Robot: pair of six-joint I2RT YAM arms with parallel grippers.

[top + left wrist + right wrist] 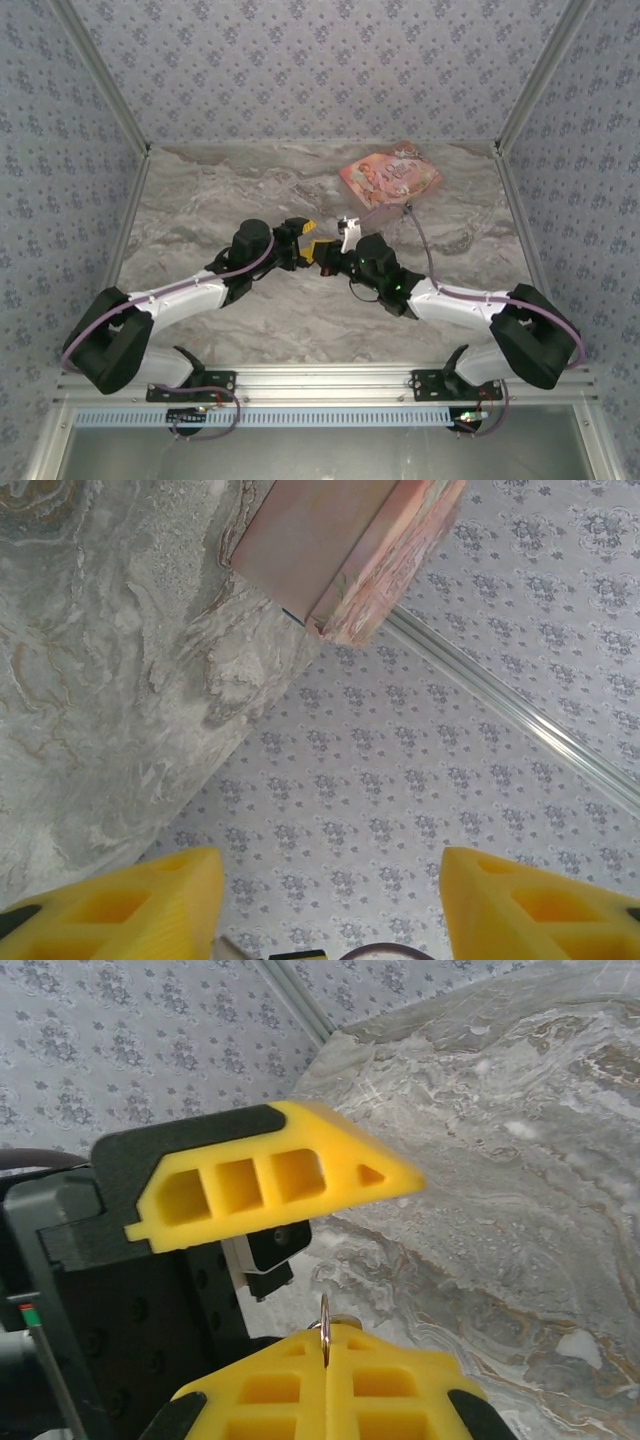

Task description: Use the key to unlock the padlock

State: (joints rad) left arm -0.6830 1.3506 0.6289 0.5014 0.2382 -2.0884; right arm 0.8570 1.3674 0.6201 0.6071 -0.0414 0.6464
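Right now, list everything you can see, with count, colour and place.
Illustrated box: one, pink, far side of the table, right of centre.
Table: one, grey marble pattern, under everything.
Thin ring: one, silvery, sticking out of the right arm's shut jaws.
White piece: one, white, by the right arm's wrist; too small to identify.
Walls: three, grey-blue floral pattern, around the table.
Rail: one, silvery, near edge.
Left arm: one, white and black, reaching the table's middle; yellow jaws open.
Right arm: one, white and black, meeting the left; yellow jaws shut on the thin ring.
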